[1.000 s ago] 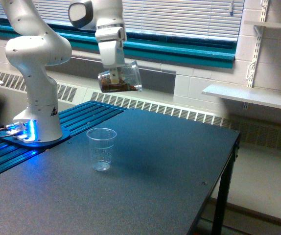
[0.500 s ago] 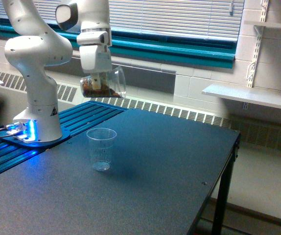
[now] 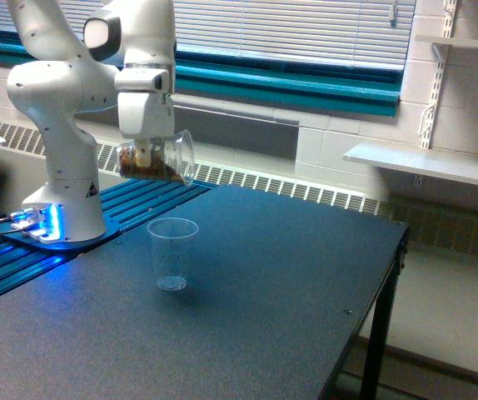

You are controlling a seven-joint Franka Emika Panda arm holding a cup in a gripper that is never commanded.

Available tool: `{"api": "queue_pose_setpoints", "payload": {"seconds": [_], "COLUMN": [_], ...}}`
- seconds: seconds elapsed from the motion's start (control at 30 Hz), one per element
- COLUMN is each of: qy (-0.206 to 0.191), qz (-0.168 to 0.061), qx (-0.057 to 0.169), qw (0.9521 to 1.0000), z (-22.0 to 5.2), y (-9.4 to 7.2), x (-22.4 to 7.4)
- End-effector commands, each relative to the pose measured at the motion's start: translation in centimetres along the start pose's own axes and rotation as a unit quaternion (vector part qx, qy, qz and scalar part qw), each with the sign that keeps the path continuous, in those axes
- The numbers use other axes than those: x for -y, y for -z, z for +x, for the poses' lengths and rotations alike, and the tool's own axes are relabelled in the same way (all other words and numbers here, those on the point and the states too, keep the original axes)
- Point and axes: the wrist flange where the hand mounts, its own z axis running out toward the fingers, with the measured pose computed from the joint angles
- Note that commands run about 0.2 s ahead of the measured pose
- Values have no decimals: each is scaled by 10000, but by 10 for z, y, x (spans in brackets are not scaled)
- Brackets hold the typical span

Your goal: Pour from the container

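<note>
Sideways, container (nuts inside) mouth toward exterior view's right

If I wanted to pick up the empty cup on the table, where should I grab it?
Probably around the middle of its side wall. The empty cup stands upright on the table with its mouth open on top, and nothing stands close beside it. Come in level from the side, away from the end effector holding the nut cup above it.

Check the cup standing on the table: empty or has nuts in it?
Empty. The ribbed cup stands upright on the table and looks clear through; the brown nuts are all in the tilted container held by the gripper above.
</note>
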Motion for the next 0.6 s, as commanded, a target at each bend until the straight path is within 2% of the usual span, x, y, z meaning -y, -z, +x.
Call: {"api": "queue_pose_setpoints", "payload": {"seconds": [0.03, 0.4, 0.6], "qy": [-88, -218, -242], "qz": [-72, -130, -244], "qx": [191, 309, 376], "qw": [9998, 9992, 9987], "z": [-14, -16, -17], "y": [-16, -21, -26], "x": [-12, -26, -33]}}
